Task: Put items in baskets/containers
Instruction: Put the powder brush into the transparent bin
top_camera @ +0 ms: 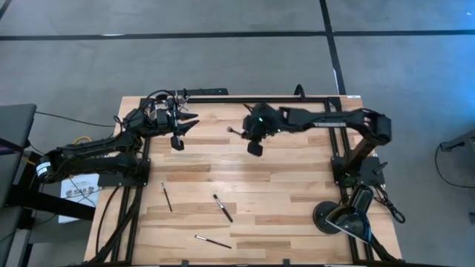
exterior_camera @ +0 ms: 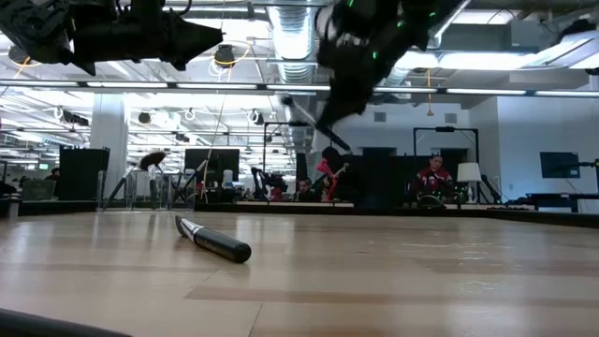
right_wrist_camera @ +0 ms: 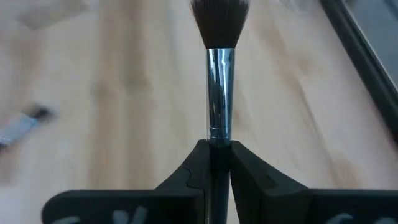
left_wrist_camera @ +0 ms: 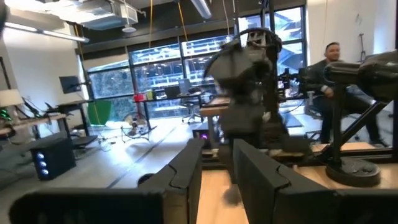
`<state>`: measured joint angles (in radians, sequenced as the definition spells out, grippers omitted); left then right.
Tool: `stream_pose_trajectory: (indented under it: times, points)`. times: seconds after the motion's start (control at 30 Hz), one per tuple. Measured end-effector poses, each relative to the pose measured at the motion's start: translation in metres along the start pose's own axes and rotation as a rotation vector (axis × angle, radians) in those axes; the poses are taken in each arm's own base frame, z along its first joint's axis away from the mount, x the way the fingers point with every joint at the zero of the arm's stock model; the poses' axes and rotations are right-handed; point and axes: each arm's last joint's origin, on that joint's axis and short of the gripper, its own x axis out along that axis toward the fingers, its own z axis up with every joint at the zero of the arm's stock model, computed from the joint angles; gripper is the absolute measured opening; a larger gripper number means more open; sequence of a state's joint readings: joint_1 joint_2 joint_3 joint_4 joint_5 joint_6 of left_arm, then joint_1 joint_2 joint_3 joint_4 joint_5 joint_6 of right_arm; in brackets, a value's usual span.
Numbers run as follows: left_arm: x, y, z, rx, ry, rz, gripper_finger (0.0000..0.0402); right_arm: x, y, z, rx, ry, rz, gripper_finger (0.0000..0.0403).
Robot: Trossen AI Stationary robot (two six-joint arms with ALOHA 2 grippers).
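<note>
My right gripper [right_wrist_camera: 219, 152] is shut on a makeup brush [right_wrist_camera: 220, 68] with a silvery ferrule and a dark bristle head. It hangs over the table's far middle [top_camera: 251, 133], with the brush [exterior_camera: 314, 117] well above the wood. Three more brushes [top_camera: 167, 196] [top_camera: 223, 208] [top_camera: 213, 241] lie flat on the near half of the table. One of them shows close up in the low view [exterior_camera: 213, 241]. My left gripper [top_camera: 184, 127] waits raised at the far left, its fingers [left_wrist_camera: 186, 171] a little apart with nothing showing between them. I cannot make out the container in any view. My right gripper pinches the brush's dark handle just behind the ferrule [right_wrist_camera: 217, 138] between its two fingers. The fingers lie along the brush, which sticks straight out beyond the fingertips, bristle head first. They slant down from the table's right side. The brush is lifted clear of the table.
A round black lamp base [top_camera: 338, 216] stands at the near right corner. A dark metal frame [top_camera: 223, 98] runs along the far edge. Another brush [right_wrist_camera: 22, 121] lies on the wood below my right gripper. People sit in the room beyond the table [exterior_camera: 432, 178].
</note>
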<state>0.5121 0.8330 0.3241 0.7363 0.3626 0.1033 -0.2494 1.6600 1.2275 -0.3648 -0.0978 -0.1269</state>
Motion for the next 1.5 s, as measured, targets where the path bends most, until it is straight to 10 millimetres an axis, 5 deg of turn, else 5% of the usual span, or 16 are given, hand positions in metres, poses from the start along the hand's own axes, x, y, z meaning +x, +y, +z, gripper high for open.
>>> stream_pose_trajectory:
  times: [0.23,0.47,0.7,1.03,1.5]
  points:
    - [0.000,-0.006,0.000,-0.061,-0.011,-0.179,0.0089,-0.007,0.016,-0.024,0.022,-0.362,0.029,0.0030]
    - [0.006,-0.008,0.001,-0.109,-0.008,-0.219,0.0089,-0.011,0.018,-0.027,-0.006,-0.746,0.066,0.0033]
    - [0.037,-0.011,-0.013,-0.143,0.075,-0.221,0.0109,-0.003,0.021,-0.028,-0.060,-0.754,0.126,0.0030]
    - [0.087,-0.008,-0.035,-0.243,0.184,-0.184,0.0197,-0.003,0.023,-0.026,-0.134,-0.789,0.110,0.0034]
    - [0.097,-0.023,-0.032,-0.178,0.122,-0.196,0.0238,-0.002,0.028,-0.029,-0.127,-0.770,0.210,0.0032]
